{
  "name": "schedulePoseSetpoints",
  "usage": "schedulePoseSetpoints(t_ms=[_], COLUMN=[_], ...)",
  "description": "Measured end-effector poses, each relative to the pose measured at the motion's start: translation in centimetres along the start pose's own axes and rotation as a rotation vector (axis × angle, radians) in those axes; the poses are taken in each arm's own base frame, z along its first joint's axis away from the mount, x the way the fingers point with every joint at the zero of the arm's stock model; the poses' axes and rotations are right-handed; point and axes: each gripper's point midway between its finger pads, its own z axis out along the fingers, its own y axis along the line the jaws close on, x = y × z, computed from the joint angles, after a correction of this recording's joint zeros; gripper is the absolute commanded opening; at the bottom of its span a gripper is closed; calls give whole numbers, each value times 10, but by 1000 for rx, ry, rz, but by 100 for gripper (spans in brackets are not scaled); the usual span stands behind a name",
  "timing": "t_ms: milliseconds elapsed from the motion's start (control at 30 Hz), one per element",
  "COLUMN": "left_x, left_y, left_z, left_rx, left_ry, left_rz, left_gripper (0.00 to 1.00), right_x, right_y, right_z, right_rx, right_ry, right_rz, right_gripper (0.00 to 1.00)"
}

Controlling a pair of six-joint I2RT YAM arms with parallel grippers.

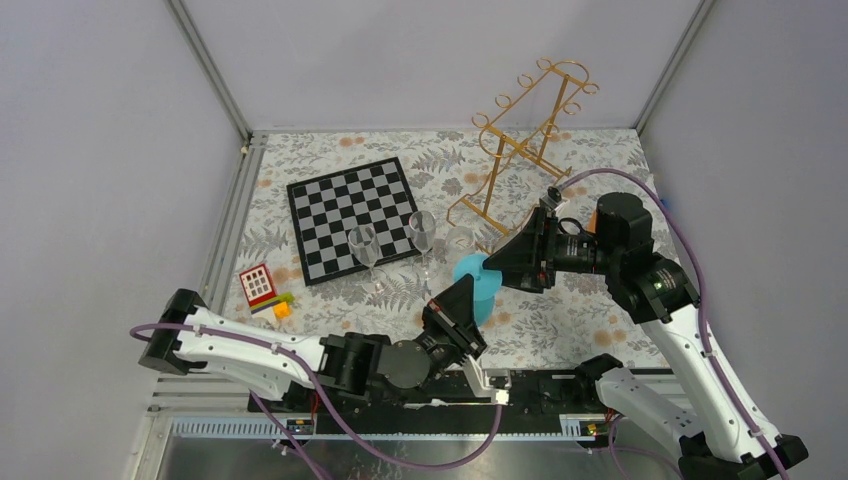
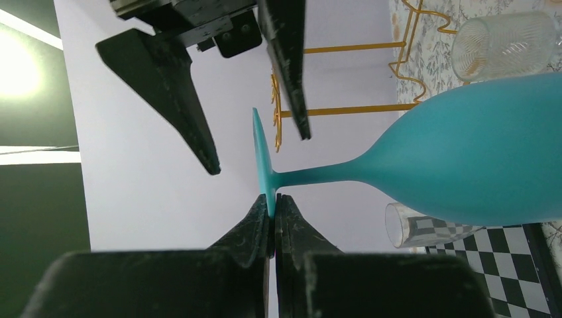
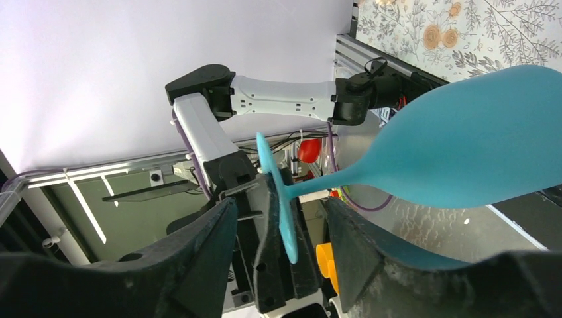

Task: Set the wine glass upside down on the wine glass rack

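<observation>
matte teal wine glass (image 2: 477, 159), round foot pinched in my left gripper (image 2: 272, 200); my right gripper (image 3: 281, 207) gaped around it.

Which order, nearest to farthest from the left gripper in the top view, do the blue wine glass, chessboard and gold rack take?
1. blue wine glass, held by the left gripper.
2. chessboard, ahead on the left.
3. gold rack, far back on the right.
</observation>
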Motion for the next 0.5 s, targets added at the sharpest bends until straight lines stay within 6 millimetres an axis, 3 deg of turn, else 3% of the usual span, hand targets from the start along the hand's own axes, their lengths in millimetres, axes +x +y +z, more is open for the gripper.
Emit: schedulePoseSetpoints(t_ms=[133, 333, 500], left_x=[-3, -3, -3], left_y=[-5, -4, -3], left_z=[3, 2, 2], left_rx=[11, 10, 10], left_ry=[5, 7, 11], left_rz=[22, 25, 25], left_gripper=[0, 0, 0], right_x=[0, 2, 3], right_y=[4, 0, -4], right_z=[0, 1, 3], right_rx=[-16, -16, -11], right_ry=[4, 24, 33], right_rz=[-5, 5, 9], right_gripper=[36, 21, 0])
